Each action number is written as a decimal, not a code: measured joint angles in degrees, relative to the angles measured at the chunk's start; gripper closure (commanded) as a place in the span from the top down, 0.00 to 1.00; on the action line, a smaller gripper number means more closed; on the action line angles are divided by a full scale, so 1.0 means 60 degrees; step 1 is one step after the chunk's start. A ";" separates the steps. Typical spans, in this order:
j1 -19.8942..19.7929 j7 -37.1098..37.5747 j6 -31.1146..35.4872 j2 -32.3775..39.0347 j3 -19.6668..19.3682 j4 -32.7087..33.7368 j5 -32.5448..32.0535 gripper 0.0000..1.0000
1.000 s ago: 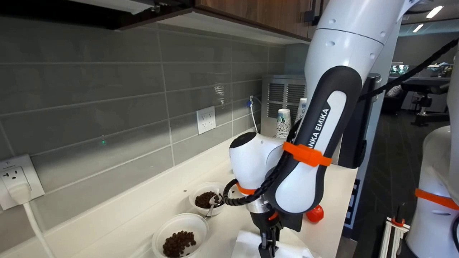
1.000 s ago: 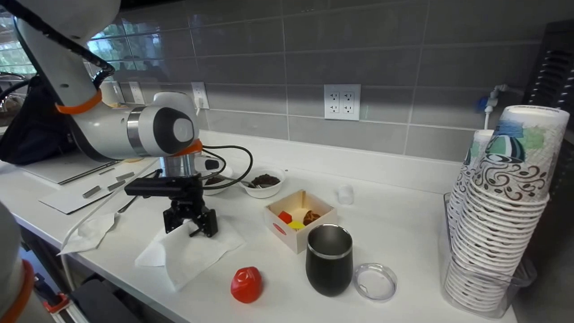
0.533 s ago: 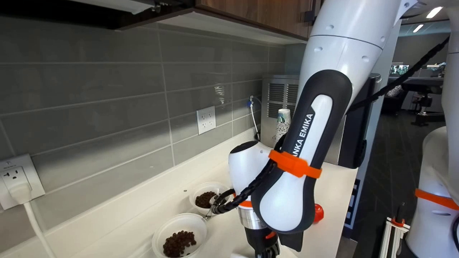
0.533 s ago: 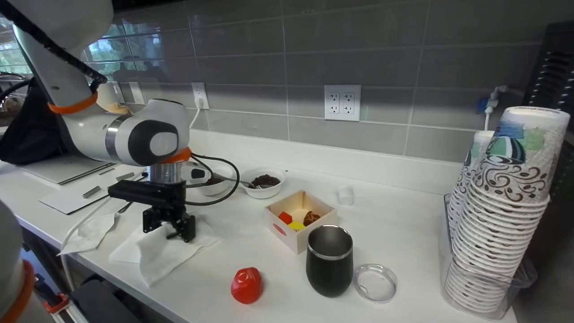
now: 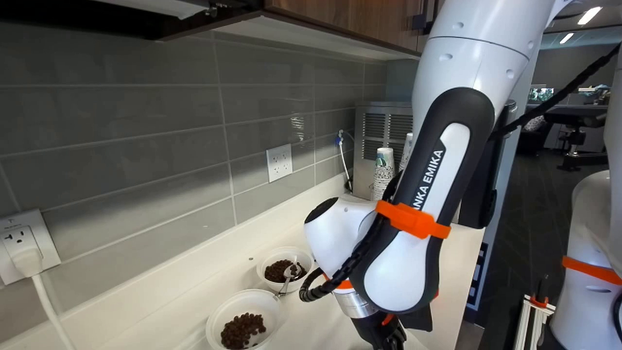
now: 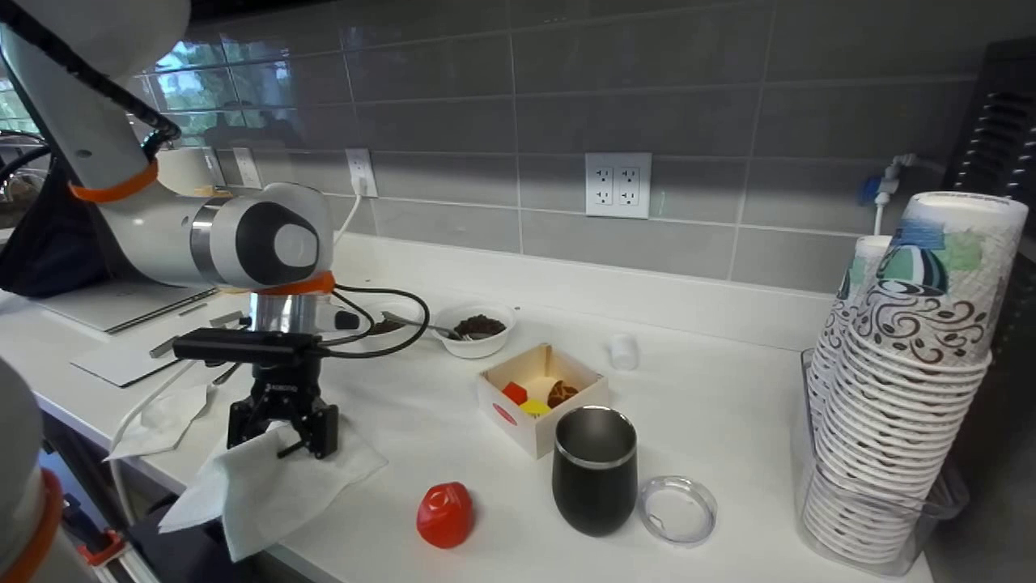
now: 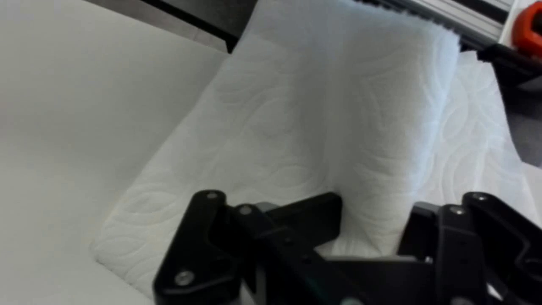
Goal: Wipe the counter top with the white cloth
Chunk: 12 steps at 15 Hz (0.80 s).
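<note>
In an exterior view, just left of the white cloth (image 6: pixel 283 498), another white sheet (image 6: pixel 166 425) lies near the front edge of the counter top (image 6: pixel 712 413). The white cloth itself is directly under the gripper (image 6: pixel 285 444) and spreads out around it, its near corners hanging past that edge. The jaws are pressed together, pinching the white cloth; in the wrist view a fold of it, embossed with ovals, rises just past the visible finger (image 7: pixel 313 216), and flatter parts reach out on both sides.

Behind the white cloth and somewhat to its right, in that same exterior view, stand two white bowls (image 6: pixel 476 348) of dark balls, a spoon (image 5: pixel 291 272) resting in one. To the right of the white cloth sits a glossy red rounded object (image 6: pixel 445 514). Farther right of it are a pale open-topped box (image 6: pixel 518 429) with red, yellow and brown pieces inside, a black tumbler (image 6: pixel 595 490), a clear lid (image 6: pixel 678 508) and, farthest off, stacked paper cups (image 6: pixel 886 437).
</note>
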 measured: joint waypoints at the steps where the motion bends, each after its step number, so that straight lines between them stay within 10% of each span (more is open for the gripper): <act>1: -0.0001 0.0089 -0.0022 -0.0027 -0.0110 0.0001 -0.0232 0.00; 12: 0.0199 -0.0111 0.2885 0.0696 0.0456 -0.0010 0.1846 0.00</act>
